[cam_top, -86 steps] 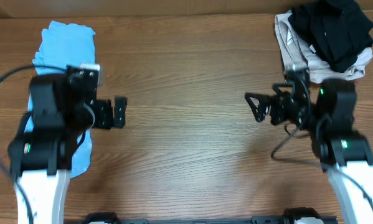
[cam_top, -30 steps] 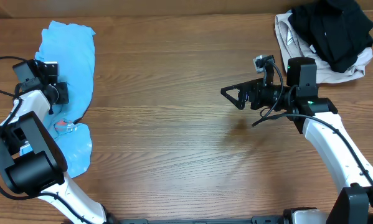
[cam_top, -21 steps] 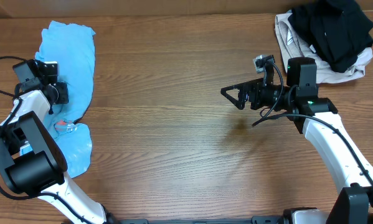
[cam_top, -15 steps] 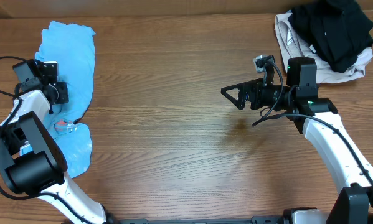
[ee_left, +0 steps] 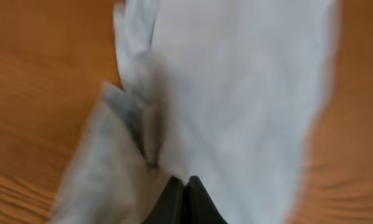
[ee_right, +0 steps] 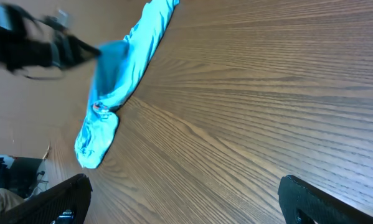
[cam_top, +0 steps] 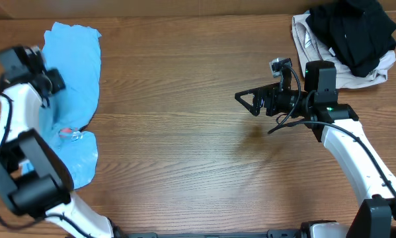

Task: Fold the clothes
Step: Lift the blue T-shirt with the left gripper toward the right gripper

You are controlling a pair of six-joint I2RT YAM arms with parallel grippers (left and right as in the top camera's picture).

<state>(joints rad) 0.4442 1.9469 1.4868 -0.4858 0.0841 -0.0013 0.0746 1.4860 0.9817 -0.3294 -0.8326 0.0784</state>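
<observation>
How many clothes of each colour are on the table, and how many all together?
Blue t-shirt: 1
Black garment: 1
Beige garment: 1
Total: 3

Open passage: the bare wood of the table (cam_top: 184,152) runs through the centre from 12 o'clock to 6 o'clock.

Obstacles:
- 9 o'clock side: the blue t-shirt (cam_top: 75,59) lies as a long strip from 10 to 8 o'clock. The left arm (cam_top: 9,125) stands along its outer edge, with the left gripper (cam_top: 50,82) closed on the cloth.
- 2 o'clock corner: the black garment (cam_top: 350,26) is piled on the beige garment (cam_top: 313,59).
- 5 to 3 o'clock: the right arm (cam_top: 346,142) crosses here. The right gripper (cam_top: 246,104) hangs over bare wood with its jaws spread.
</observation>
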